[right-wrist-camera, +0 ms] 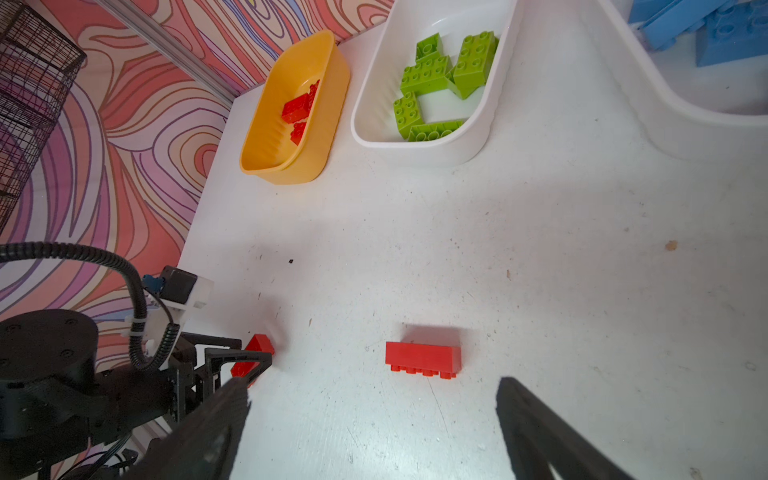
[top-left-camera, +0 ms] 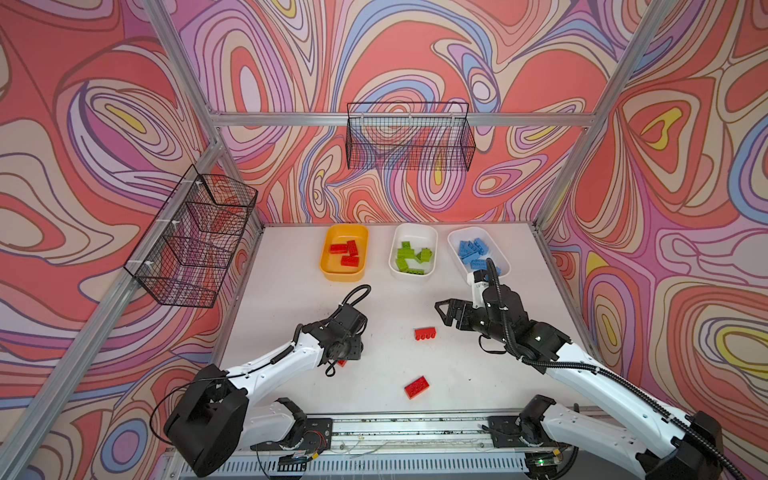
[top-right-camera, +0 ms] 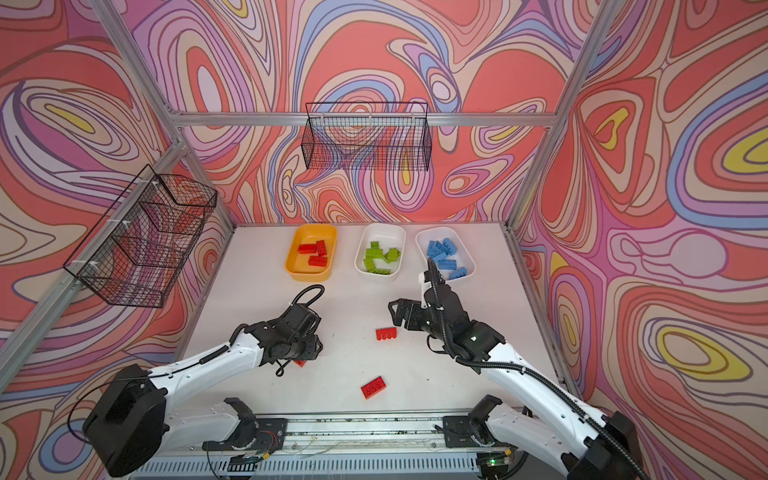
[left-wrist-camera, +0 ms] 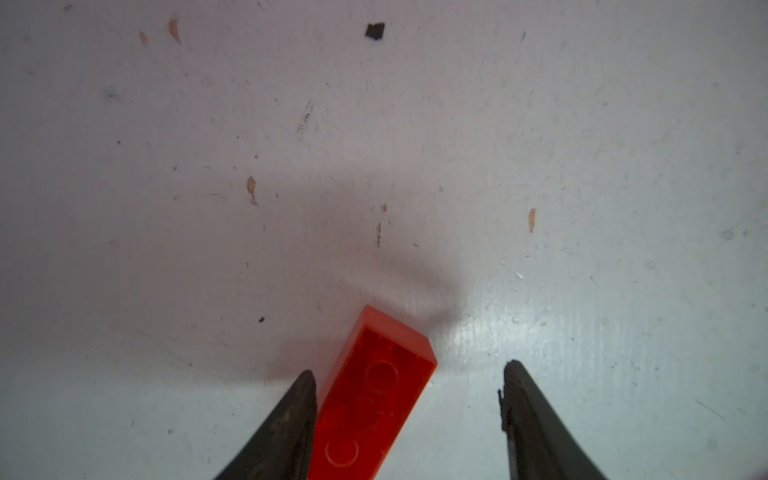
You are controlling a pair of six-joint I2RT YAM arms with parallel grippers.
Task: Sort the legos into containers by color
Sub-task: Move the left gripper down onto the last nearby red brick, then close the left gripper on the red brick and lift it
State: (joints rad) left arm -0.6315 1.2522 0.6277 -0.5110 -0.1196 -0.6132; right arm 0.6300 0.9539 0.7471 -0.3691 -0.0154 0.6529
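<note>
A red lego (left-wrist-camera: pixel 374 399) lies on the white table between the fingers of my left gripper (left-wrist-camera: pixel 410 370). One finger touches its side, the other stands apart, so the gripper is open. From above only a red corner (top-left-camera: pixel 341 363) peeks from under that wrist. Two more red legos (top-left-camera: pixel 424 333) (top-left-camera: pixel 417 387) lie loose mid-table. My right gripper (top-left-camera: pixel 442 314) hovers open and empty just right of the farther one. At the back stand the containers: a yellow-orange tub (top-left-camera: pixel 338 275) with red legos, a white tub (top-left-camera: pixel 409 277) with green ones, and a white tub (top-left-camera: pixel 453 249) with blue ones.
Black wire baskets hang on the back wall (top-left-camera: pixel 409 137) and the left wall (top-left-camera: pixel 195 241). Aluminium frame posts border the table's sides. Both arm bases sit on the rail (top-left-camera: pixel 415 428) along the front edge.
</note>
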